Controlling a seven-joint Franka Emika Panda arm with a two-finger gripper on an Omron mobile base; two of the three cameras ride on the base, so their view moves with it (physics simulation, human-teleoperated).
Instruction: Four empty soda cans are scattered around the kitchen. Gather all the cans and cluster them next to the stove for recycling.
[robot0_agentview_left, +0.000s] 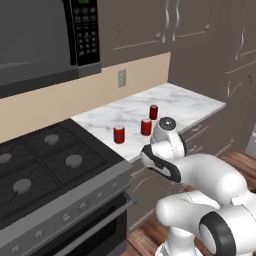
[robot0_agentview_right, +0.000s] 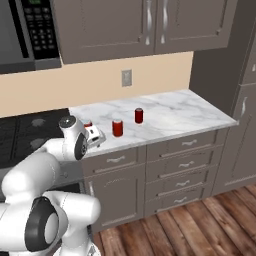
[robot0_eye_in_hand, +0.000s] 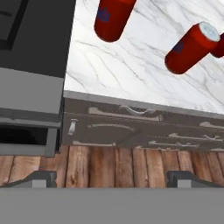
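On the marble counter (robot0_agentview_left: 185, 102) just right of the stove (robot0_agentview_left: 50, 165), three red soda cans (robot0_agentview_left: 119, 134) stand upright and close together, as clustering requires; the gripper (robot0_eye_in_hand: 111, 180), fingers spread and empty, hangs near the counter's front edge.

Three red cans (robot0_agentview_left: 145, 127) mid-counter (robot0_agentview_left: 190, 102) — bare marble around them

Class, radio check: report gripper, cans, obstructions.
Gripper open, empty, off the counter edge. Three cans upright beside stove. Nothing in the way.
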